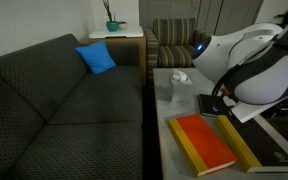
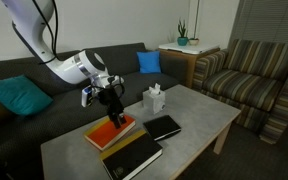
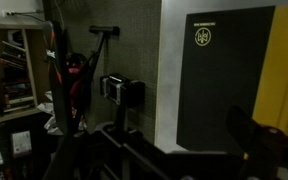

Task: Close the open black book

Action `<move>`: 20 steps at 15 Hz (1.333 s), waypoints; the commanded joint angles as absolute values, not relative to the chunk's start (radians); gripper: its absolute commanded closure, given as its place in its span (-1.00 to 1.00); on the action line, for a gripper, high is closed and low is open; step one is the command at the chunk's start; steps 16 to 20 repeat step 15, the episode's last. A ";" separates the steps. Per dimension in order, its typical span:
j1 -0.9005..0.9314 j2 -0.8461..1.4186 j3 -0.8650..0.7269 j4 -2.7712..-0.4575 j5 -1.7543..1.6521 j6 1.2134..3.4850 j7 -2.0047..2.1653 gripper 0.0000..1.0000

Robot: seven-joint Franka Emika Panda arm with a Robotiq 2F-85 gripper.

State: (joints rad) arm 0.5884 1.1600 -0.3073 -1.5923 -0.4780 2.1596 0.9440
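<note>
The black book [image 2: 134, 158] lies flat at the table's near end with its dark cover up and a yellow strip along one edge. White page edges show along its side. It also appears in an exterior view [image 1: 262, 148] and in the wrist view [image 3: 224, 75], where a pale emblem marks the cover. My gripper [image 2: 113, 116] hangs over the black book, beside the red-orange book and touching neither. Its fingers are wide open and hold nothing. One dark finger [image 3: 248, 135] shows low in the wrist view.
A smaller black book [image 2: 164, 127] and a tissue box [image 2: 155, 100] sit further along the grey table [image 2: 199, 115]. The red-orange book [image 1: 202, 142] lies next to the black book. A dark sofa [image 1: 54, 100] runs along the table; a striped armchair [image 2: 254, 75] stands past it.
</note>
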 commanded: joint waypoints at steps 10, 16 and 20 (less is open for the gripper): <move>0.590 0.918 -0.299 -1.828 -0.714 2.488 0.957 -1.00; 0.573 0.878 -0.277 -1.866 -0.810 2.530 0.982 -1.00; 0.573 0.878 -0.277 -1.866 -0.810 2.530 0.982 -1.00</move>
